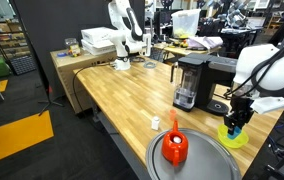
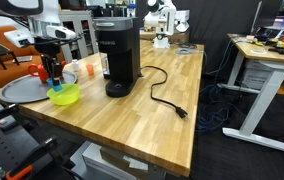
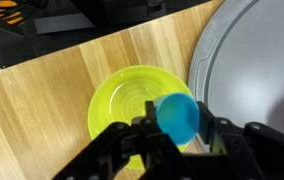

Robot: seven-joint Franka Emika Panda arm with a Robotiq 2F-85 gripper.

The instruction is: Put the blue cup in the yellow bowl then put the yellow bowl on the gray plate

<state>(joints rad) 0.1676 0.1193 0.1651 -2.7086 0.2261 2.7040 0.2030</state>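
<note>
Our gripper [image 3: 179,135] jaws pinch the blue cup [image 3: 176,112]; we hold it right over the yellow bowl [image 3: 122,105], toward its plate-side edge. The gray plate [image 3: 252,60] sits just beside. Drop looks straight down.

1. Type: robotics laboratory, open-plan.
2. Landmark: black coffee machine [image 2: 115,58] on a long wooden desk [image 2: 182,130].
3. Far behind the coffee machine: white robot arm [image 1: 125,25].
4. Beside the coffee machine's desk: metal-legged workstation [image 2: 267,75] with hanging cables [image 2: 217,100].
</note>
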